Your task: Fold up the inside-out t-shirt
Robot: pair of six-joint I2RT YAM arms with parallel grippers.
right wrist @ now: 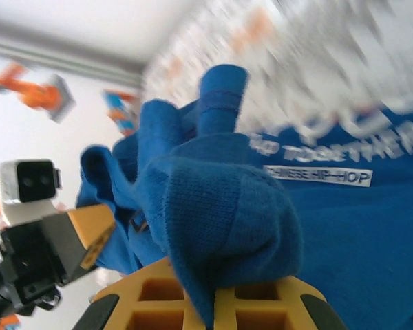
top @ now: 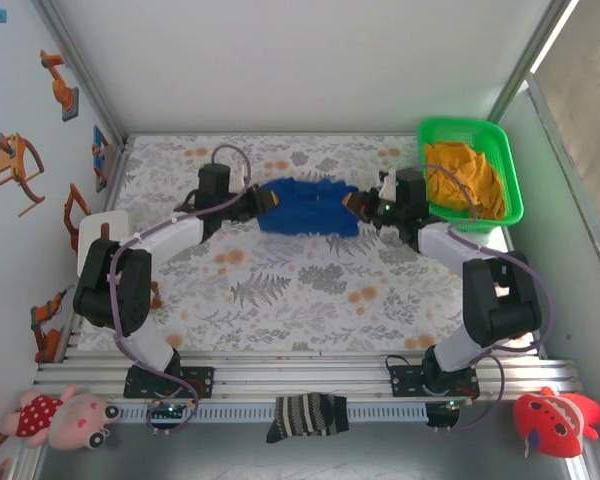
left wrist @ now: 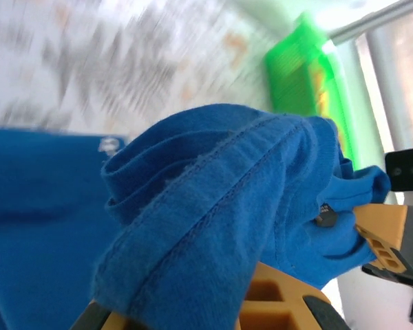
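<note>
The royal-blue t-shirt (top: 308,208) is bunched and wrinkled over the far middle of the counter (top: 280,290), stretched left to right, its ends pinched in the left hand (top: 264,203) and right hand (top: 357,205); stitched seams and white lettering show.

**Item:** inside-out t-shirt (right wrist: 220,213), royal blue, bunched into a thick wad and pinched between the orange-yellow fingers (right wrist: 124,294) of the right gripper (right wrist: 210,302) at the bottom edge.

**Markings:** white lettering on the flat cloth at right (legible in part: "TOGETHER", plus a strip ending "HIP-HOP").

**At left:** left gripper (right wrist: 100,240), its orange fingers clamped on another bunch of the same cloth, with a white block (right wrist: 27,182) above.

**Background:** floral table cover (right wrist: 316,62), blurred, and orange wall stickers (right wrist: 34,93) at upper left.
</note>
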